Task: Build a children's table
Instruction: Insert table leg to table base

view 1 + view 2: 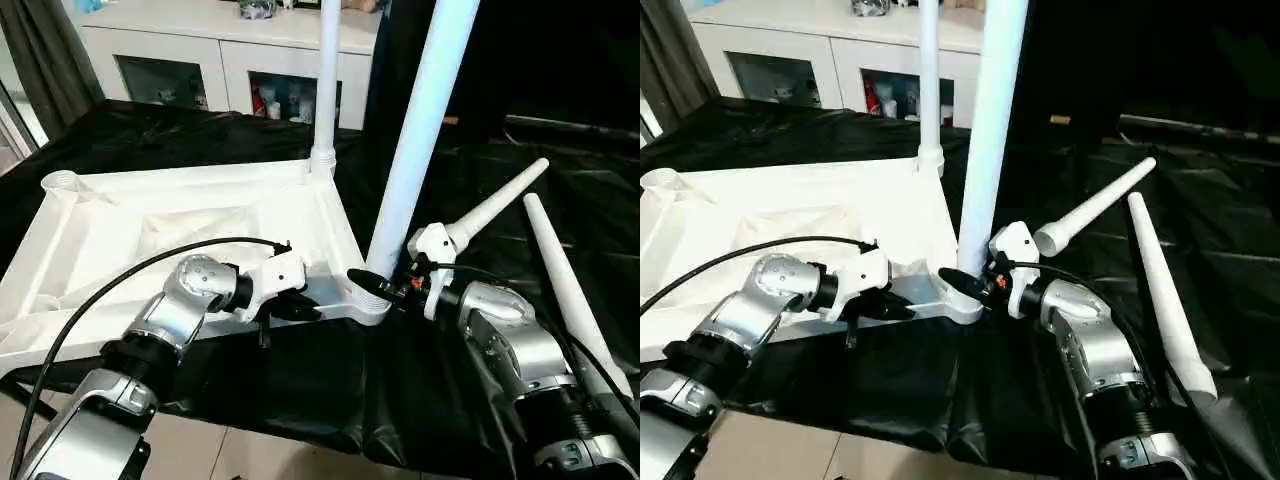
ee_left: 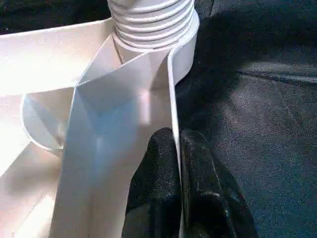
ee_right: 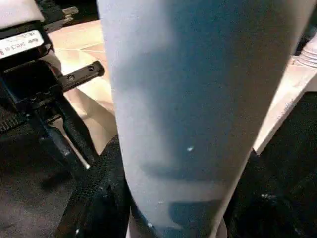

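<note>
The white plastic rectangular table top [image 1: 200, 230] is lying ribbed underside up on the black plastic sheet [image 1: 300, 390], w/ one slim white tube leg [image 1: 327, 80] already standing in the far-right corner socket. The left gripper [image 1: 290, 305] is pinching the top's thin near edge wall, black fingers [image 2: 166, 163] closed tight on either side of it, just beside the near-right round corner socket [image 1: 372, 300]. The right gripper [image 1: 385, 282] is sitting closed around the base of a second long tapered white tube leg [image 1: 420, 130], which is rising from that socket at a slight tilt; the fingers are wrapping the tube, approx. at the socket's rim. Two more tapered white legs [image 1: 560, 290] are lying loose on the sheet, right of the socket. The step in hand looks like threading this leg home: it probably needs bringing upright so the threads aren't crossing, then turning in short wrist strokes while the left grip is holding the top steady. A small white label on the left gripper's body [image 3: 20, 43] is carrying print, too small to read. A white cabinet w/ glass doors [image 1: 230, 60] is standing beyond the top.
</note>
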